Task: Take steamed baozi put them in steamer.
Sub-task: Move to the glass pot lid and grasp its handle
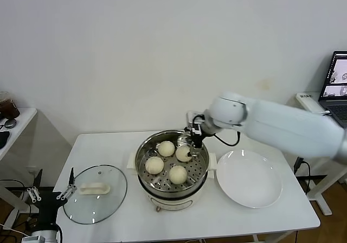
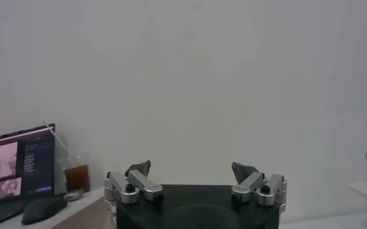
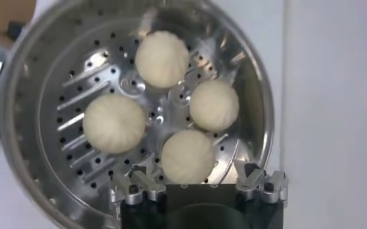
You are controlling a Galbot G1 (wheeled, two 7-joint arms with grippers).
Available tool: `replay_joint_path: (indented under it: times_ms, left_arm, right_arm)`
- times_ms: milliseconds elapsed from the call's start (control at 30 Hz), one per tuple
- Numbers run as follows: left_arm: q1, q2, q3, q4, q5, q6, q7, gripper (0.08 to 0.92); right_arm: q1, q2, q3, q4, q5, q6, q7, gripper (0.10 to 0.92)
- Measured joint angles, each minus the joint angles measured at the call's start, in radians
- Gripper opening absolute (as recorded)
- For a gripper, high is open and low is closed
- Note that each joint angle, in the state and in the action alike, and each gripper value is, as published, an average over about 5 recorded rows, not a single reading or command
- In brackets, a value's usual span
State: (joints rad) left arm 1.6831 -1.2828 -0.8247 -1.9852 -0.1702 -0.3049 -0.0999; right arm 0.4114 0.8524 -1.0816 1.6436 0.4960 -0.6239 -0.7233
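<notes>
The right end effector [image 1: 191, 141] hangs with its jaws spread and empty at the far right rim of the steamer [image 1: 145, 152]. All four steamed baozi [image 1: 172, 158] lie on the tray below it, the nearest one just under its fingertips. The way out is upward. The left end effector [image 1: 53, 191], also open, waits at the near left, off the surface [image 1: 260, 216].

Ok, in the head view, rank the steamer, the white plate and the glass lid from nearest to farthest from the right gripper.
1. Steamer: the open right gripper hangs over its far rim.
2. White plate: on the steamer's right.
3. Glass lid: far left of the table.
</notes>
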Motion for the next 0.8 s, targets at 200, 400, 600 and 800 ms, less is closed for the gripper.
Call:
replay_joint_path:
  times_ms: [200,400,600,800]
  left_arm:
    - [0.004,-0.010,-0.002,0.004,0.007,-0.011,0.000,0.823]
    - [0.007,-0.021,-0.002,0.013,0.019,-0.021,-0.004,0.823]
    - [0.004,-0.030,0.005,0.014,0.050,-0.020,-0.014,0.823]
    - [-0.006,-0.027,0.016,0.024,0.128,-0.008,-0.028,0.823]
  right_arm:
    - [-0.293,-0.140,0.269,0.121,0.034,0.083,0.231,0.823]
    - [-0.689,-0.169,0.631,0.199,-0.016,0.231,0.405,0.823]
    - [-1.088,-0.068,1.003,0.225,-0.156,0.428,0.476,0.823]
    - [-1.435,0.126,1.322,0.248,-0.301,0.622,0.482,0.823]
